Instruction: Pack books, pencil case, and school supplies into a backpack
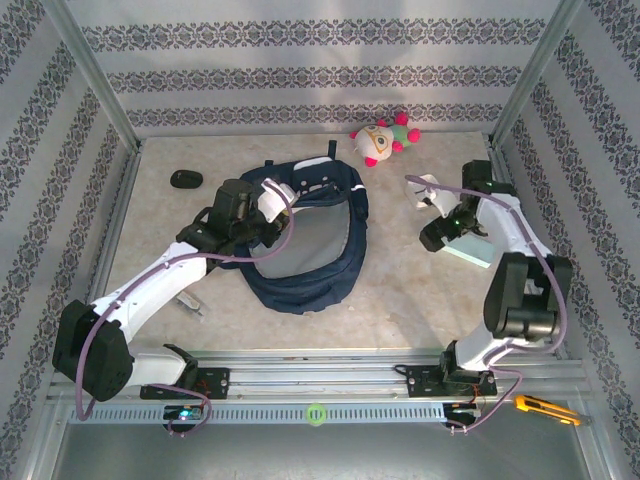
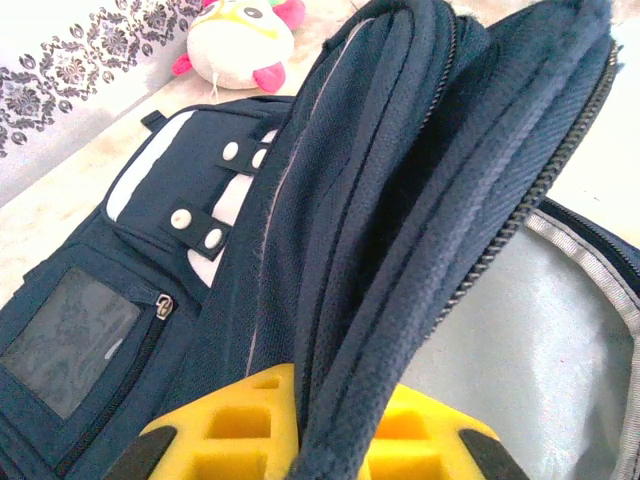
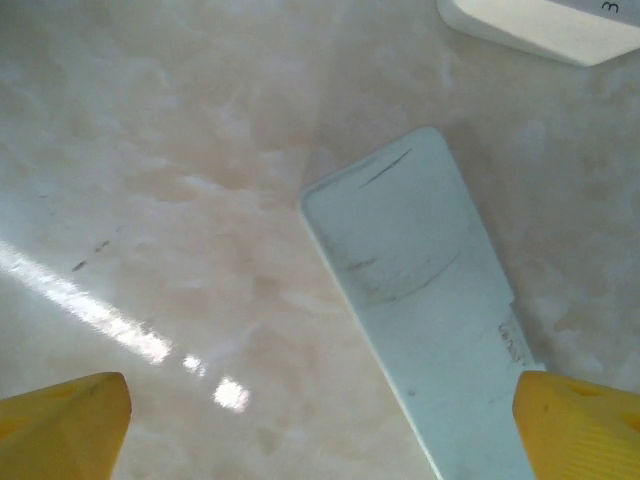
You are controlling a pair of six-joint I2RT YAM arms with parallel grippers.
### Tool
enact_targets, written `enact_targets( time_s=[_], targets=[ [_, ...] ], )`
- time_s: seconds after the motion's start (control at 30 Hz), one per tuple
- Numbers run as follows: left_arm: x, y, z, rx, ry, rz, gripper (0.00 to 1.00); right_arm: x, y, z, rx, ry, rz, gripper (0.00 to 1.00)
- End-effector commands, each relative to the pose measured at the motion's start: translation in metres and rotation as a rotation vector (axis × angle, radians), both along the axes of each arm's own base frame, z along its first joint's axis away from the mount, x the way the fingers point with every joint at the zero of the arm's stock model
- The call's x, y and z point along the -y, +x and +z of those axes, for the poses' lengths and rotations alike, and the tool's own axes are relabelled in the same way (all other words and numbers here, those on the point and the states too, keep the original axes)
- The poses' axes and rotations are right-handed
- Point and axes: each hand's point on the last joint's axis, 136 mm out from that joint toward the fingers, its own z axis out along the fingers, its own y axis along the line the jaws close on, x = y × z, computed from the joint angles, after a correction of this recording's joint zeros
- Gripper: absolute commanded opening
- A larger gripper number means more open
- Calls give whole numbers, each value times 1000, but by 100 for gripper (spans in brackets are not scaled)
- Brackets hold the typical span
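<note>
Left gripper [image 1: 262, 215] clenched on a fold of the backpack [image 1: 300, 292]: the navy fabric edge with its zipper is pinched between the yellow fingers [image 2: 235, 425] and stands up past them. Grey lining opens to the right of the fingers, front pocket with white patches to their left. Plush toy [image 2: 240, 40] sits far beyond the fingertips on the table [image 1: 400, 300]. Right gripper [image 3: 320, 425] released, jaws spread wide, holding nothing, hanging over the pencil case [image 3: 420, 300]. Case lies flat on the table between the two fingertips, running under the one at the right of the wrist view, well apart from the other. White clock [image 3: 540, 20] further ahead of the fingers, apart from the case
</note>
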Motion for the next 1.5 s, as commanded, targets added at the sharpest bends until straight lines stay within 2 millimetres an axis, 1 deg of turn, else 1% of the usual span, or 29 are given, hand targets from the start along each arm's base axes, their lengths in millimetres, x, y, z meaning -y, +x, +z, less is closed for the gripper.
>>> enact_targets(
  time_s=[0.0,0.1,0.2,0.37,0.43,0.5,0.67,0.73,0.9,0.97,1.03,1.17,1.27,1.33,1.4,1.47],
  targets=[
    [2,-1,43,55,-84,-18,0,13,3,-10,-56,-92,120,98],
    [-4,-1,42,46,-83,-1,0,23,6,-26,-102,-141,160,98],
    [-10,-1,40,34,-83,20,0,28,8,-41,-134,-159,205,98],
    [-12,1,38,17,-89,39,0,35,18,-57,-131,-181,229,98],
    [-12,2,38,9,-93,42,0,41,20,-64,-149,-203,230,98],
    [-11,3,39,5,-99,44,0,46,23,-68,-160,-218,220,98],
    [-11,5,39,3,-98,51,0,47,29,-69,-147,-191,213,98],
    [-11,6,39,0,-94,55,0,51,32,-76,-159,-194,218,98],
    [-11,8,40,2,-95,59,0,51,32,-85,-188,-170,215,98],
    [-11,8,40,3,-94,59,0,52,32,-88,-205,-166,209,96],
    [-11,8,39,2,-92,57,0,50,32,-90,-218,-147,202,91],
    [-11,7,38,2,-94,56,0,41,30,-91,-221,-89,210,66],
    [-12,6,41,10,-100,57,0,37,29,-88,-220,-79,206,59],
    [-13,5,42,18,-102,58,0,34,27,-80,-216,-70,209,54],
    [-13,4,43,21,-104,58,0,29,26,-69,-197,-60,209,51],
    [-12,3,42,16,-108,54,0,19,25,-52,-162,-45,207,49]
  ],
)
